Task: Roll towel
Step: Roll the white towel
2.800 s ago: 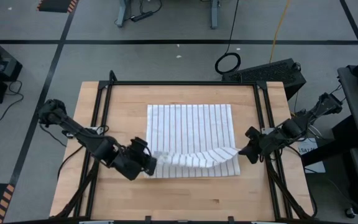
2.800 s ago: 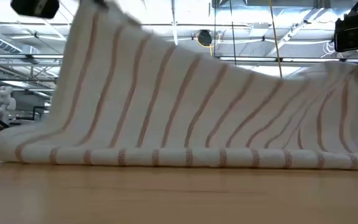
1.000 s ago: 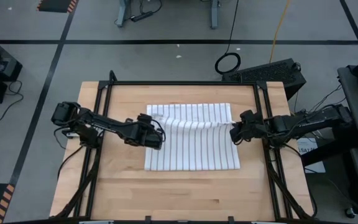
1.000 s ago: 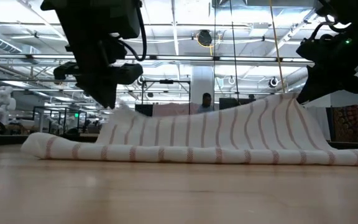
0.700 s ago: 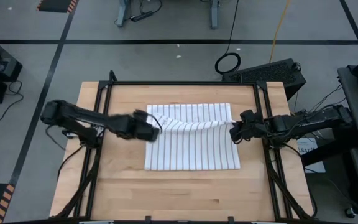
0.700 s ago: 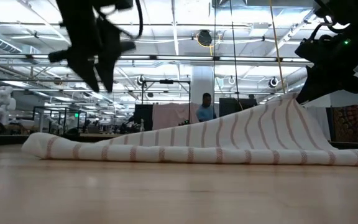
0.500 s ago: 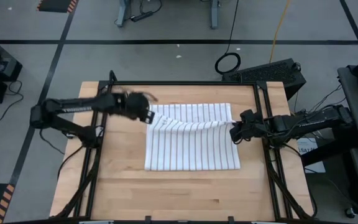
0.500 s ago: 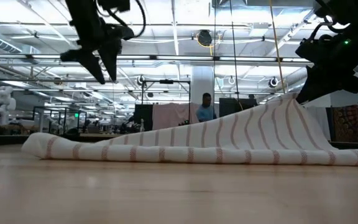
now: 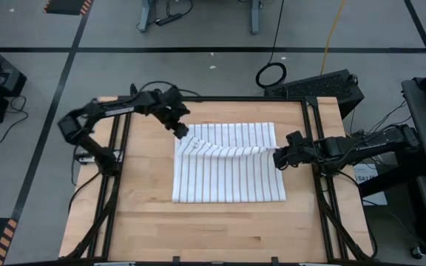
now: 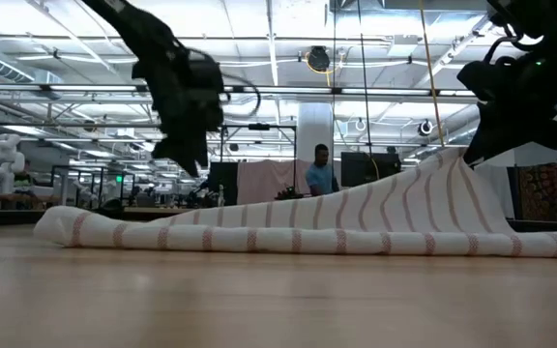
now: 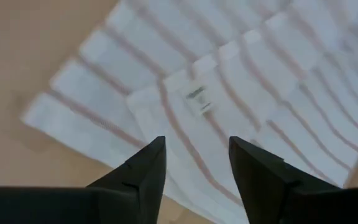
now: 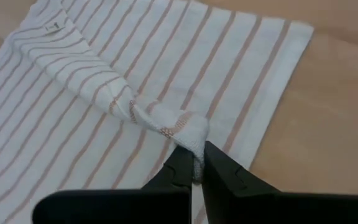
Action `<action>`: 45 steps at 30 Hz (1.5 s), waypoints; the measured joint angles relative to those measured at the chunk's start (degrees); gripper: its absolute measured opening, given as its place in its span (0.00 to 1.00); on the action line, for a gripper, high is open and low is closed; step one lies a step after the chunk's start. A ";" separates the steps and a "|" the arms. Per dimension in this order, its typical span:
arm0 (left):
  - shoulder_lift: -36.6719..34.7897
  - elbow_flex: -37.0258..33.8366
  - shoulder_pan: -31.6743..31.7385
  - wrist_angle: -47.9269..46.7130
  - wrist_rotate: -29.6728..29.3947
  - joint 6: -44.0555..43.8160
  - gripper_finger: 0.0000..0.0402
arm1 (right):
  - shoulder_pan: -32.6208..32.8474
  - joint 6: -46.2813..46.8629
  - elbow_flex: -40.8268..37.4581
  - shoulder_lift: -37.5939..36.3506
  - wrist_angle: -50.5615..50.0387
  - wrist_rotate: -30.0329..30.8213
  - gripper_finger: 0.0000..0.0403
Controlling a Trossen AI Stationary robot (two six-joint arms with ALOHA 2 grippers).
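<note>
The white towel [image 9: 228, 174] with narrow stripes lies on the wooden table, one layer folded over the other. The upper layer's free edge runs across it near the far side. A small white tag [image 11: 197, 99] sits at that layer's left corner. My left gripper [image 9: 180, 131] hangs open above the towel's far left corner, clear of the cloth [image 10: 190, 155]. My right gripper [image 9: 278, 157] is at the towel's right edge, shut on the upper layer's right corner, which stands raised [image 10: 453, 159]. My right gripper pinches the bunched right corner [image 12: 194, 140] of the towel's folded-over layer between its two fingers. The fingers slant down from the table's right side. That corner is lifted off the table; the cloth slopes down from it toward the left, and the rest lies flat.
Black frame rails run along the table's left [image 9: 120, 170] and right [image 9: 320, 199] sides. Bare wood [image 9: 220, 229] lies between the towel and the near edge. In the room beyond the table stands a person [image 10: 319, 172].
My left gripper has let go of the upper layer's left corner, opened, and swung toward the table's far edge, turning as it went. The left end of that layer has dropped flat. The right end stays lifted in my right gripper.
</note>
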 joint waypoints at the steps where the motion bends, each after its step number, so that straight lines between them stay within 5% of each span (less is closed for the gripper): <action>1: 1.87 0.00 0.01 0.08 -0.01 -2.10 0.47 | 0.00 0.79 0.00 0.01 0.01 -0.09 0.01; 8: 8.77 -0.02 -0.24 2.41 -1.87 -10.65 0.51 | 0.00 2.72 0.00 -0.01 0.12 -1.49 0.01; 14: 9.01 0.00 -1.24 7.86 -11.83 -12.52 0.51 | 0.00 2.72 0.00 -0.01 0.26 -1.50 0.01; 25: 9.45 0.00 -2.83 11.35 -9.40 -11.39 0.51 | 0.00 2.74 0.00 -0.01 -0.17 -2.60 0.01; 34: 10.72 -1.30 -4.96 12.80 -16.52 -16.26 0.51 | 0.00 2.74 -0.02 -0.01 -0.46 -2.19 0.01; 45: 12.88 -2.21 -6.26 15.36 -17.38 -17.81 0.46 | 0.00 3.15 -0.02 0.00 -0.52 -0.60 0.01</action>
